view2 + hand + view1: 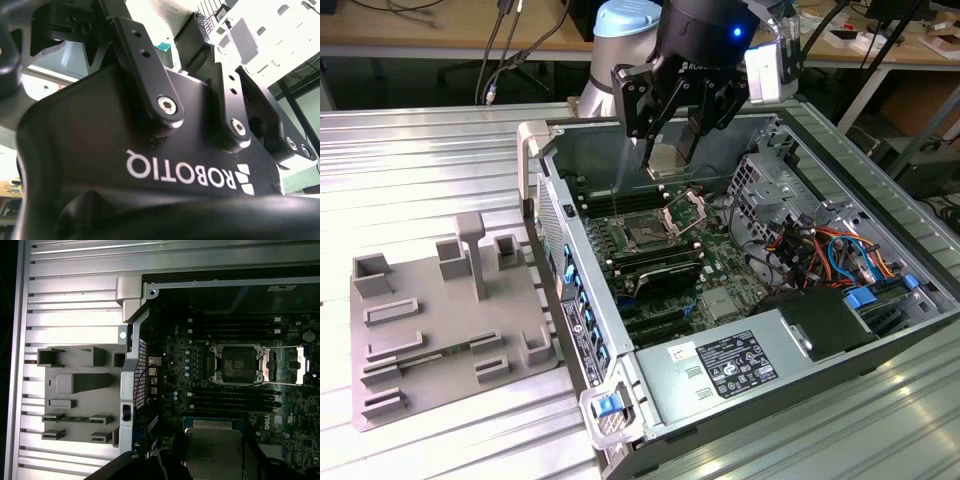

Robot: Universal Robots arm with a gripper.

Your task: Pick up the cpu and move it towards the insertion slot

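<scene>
In the exterior view I see my black gripper (670, 155) hanging over the open grey metal computer case (570, 270). The jaws are closed on the cpu (667, 163), a thin square chip with a pale silver top, which sits between them, up in the air and touching nothing else. The insertion slot (645, 232), a small dark square socket inside a shiny steel frame, lies on the green board below the jaws, a little to the exterior view's left of them and apart from the chip. Its hinged steel bracket (685, 212) stands raised open, almost straight under the jaws. A grey plastic tray (440, 320) with raised blocks rests on the ribbed metal table (420, 170), outside the case and well apart from the jaws.

In the second wrist view I look very closely at the black body of the gripper and its bolted link arms (167, 105). From this view alone I cannot tell how the jaws stand.

In the first wrist view the cpu (214, 452) is gripped between the two dark fingers (172, 462), its silvery top facing the camera. The insertion slot (239, 363) is near the jaws but not directly under them, with the bracket (286, 365) folded open beside it. A row of long black memory slots (235, 400) lies between the held chip and the socket. The tray (82, 395) lies beyond the case wall, far to one side of the jaws.
</scene>
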